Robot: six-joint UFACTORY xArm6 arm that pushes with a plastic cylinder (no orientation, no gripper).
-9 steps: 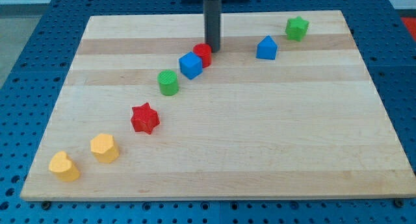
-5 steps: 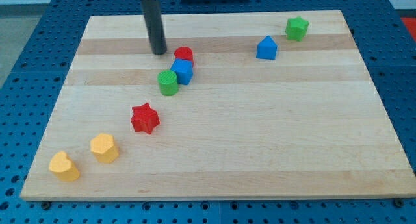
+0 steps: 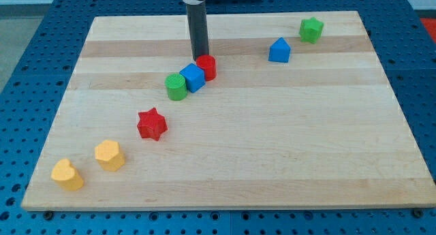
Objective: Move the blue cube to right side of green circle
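The blue cube [image 3: 193, 77] sits near the board's upper middle, touching the green cylinder [image 3: 176, 87] on that block's right side. A red cylinder [image 3: 206, 67] touches the blue cube's upper right. My tip [image 3: 200, 56] stands just above the red cylinder, at its top-left edge, close to or touching it. The dark rod rises straight up out of the view's top.
A second blue block [image 3: 279, 50] and a green block [image 3: 311, 29] lie at the upper right. A red star [image 3: 151, 124] is left of centre. Two yellow blocks [image 3: 109, 155] [image 3: 67, 174] sit at the lower left. The wooden board [image 3: 272, 146] lies on a blue pegboard.
My tip went left, then came back right to above the red cylinder. The blue cube slid left against the green cylinder. The red cylinder shifted down-right beside the cube.
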